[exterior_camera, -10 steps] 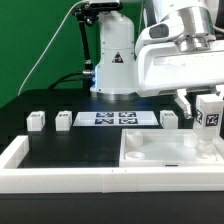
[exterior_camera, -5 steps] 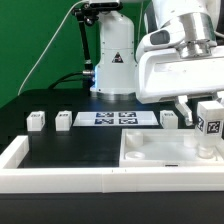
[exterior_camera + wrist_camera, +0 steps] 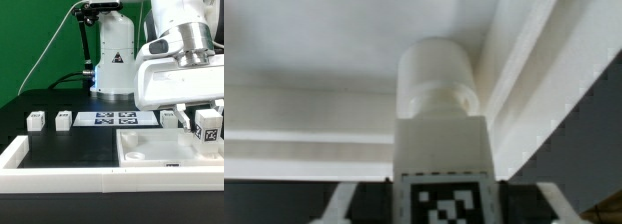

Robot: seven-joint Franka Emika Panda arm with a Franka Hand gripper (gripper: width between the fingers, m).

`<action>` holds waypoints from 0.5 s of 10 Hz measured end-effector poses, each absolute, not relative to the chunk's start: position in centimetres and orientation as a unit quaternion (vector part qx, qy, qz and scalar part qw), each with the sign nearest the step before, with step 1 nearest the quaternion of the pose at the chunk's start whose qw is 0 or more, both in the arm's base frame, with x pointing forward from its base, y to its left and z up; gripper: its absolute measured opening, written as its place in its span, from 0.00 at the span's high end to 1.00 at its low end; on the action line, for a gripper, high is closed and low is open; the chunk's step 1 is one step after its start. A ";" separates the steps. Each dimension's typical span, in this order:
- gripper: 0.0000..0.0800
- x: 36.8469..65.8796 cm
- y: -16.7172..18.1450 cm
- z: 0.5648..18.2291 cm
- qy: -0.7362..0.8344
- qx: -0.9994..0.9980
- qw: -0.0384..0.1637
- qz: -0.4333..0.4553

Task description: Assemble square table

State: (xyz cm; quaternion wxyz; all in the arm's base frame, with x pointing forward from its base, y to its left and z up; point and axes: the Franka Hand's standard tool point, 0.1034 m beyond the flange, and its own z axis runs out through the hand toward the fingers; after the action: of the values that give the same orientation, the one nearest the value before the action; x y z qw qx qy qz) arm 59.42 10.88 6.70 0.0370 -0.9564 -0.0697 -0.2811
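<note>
While leg [image 3: 209,134] is gripped by half-closed gripper [image 3: 206,113] at tabletop [image 3: 150,162] corner, insertion is judged underway; screw-in needed nxt.

The top [image 3: 150,152] is shown as smooth white plastic with a faint sheen, and its raised rim is moulded from the same material. The leg [image 3: 441,110] at the right is made of similar white plastic, smooth and partly square-edged, and a matt black-and-white tag [image 3: 446,205] is carried on it. The three loose legs [image 3: 64,119] at the far side are seen to be of the same white plastic. The counter [image 3: 70,150] is finished in matt black. The wall [image 3: 60,180] along the near edge is seen as dull white. The arm's shell [image 3: 180,75] is finished in glossy white plastic.
</note>
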 end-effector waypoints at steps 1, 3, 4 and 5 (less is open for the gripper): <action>0.64 59.4 10.9 6.7 -0.070 -0.956 0.037 -0.282; 0.64 59.3 11.0 6.6 -0.070 -0.955 0.036 -0.287; 0.64 59.3 11.0 6.6 -0.071 -0.955 0.036 -0.287; 0.64 59.3 11.0 6.7 -0.071 -0.957 0.038 -0.279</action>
State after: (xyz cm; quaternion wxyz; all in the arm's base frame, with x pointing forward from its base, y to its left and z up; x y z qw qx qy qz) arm 59.34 11.03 6.68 0.0376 -0.9569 -0.0709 -0.2793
